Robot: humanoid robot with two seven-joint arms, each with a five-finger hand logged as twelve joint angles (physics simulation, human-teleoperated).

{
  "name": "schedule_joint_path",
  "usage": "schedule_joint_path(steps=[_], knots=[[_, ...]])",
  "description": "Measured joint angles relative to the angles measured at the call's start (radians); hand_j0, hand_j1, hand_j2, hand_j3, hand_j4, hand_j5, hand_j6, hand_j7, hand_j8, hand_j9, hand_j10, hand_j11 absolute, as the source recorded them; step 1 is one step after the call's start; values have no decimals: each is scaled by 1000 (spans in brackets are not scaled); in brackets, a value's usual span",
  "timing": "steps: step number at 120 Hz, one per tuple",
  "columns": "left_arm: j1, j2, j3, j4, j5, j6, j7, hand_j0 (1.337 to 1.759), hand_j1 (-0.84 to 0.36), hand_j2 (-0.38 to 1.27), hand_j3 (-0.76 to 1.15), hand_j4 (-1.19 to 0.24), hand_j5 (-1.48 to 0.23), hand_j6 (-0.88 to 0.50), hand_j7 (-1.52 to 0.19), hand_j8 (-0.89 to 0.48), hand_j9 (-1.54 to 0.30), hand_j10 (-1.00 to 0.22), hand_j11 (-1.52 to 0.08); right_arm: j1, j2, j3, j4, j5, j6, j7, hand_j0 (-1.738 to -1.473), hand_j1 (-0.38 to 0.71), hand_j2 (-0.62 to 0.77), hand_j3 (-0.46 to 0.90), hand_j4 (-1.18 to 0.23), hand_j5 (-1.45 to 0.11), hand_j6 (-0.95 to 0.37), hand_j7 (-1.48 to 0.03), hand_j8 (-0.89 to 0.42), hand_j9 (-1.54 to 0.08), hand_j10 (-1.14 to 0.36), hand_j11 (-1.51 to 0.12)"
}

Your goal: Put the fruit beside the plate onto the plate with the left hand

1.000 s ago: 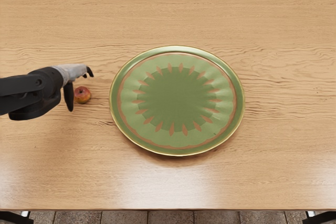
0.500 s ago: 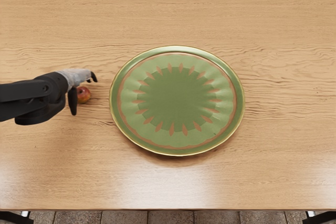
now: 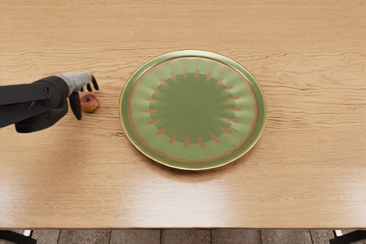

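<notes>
Near the tabletop's left edge, the left hand (image 3: 78,86), fingers spread and empty, should close squarely around the fruit (image 3: 89,103) before lifting toward the plate (image 3: 130,87).

Wooden table (image 3: 297,27) bears a green plate (image 3: 193,109) and small fruit (image 3: 89,103).

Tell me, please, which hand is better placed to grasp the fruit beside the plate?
Left. The left hand is at the fruit, fingers open over it, left of the plate; no right arm shows.
</notes>
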Motion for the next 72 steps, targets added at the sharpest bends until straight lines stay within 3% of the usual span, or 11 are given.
schedule_joint_path(steps=[39,72], knots=[[-1,-28,3,24,-13,-6,0,1658,-242,102,0,-497,-644,-497,-643,-497,-643,-497,-643,0,0,-1,1,0,0,0,-1658,-303,-8,0,-38,-50,-38,-50,-38,-50,-38,-50],[3,-52,8,38,-6,-5,1,1656,-256,131,0,-556,-670,-535,-700,-541,-697,-542,-694,0,0,-1,1,0,0,1,-1658,-303,-8,0,-38,-50,-38,-50,-38,-50,-38,-50]])
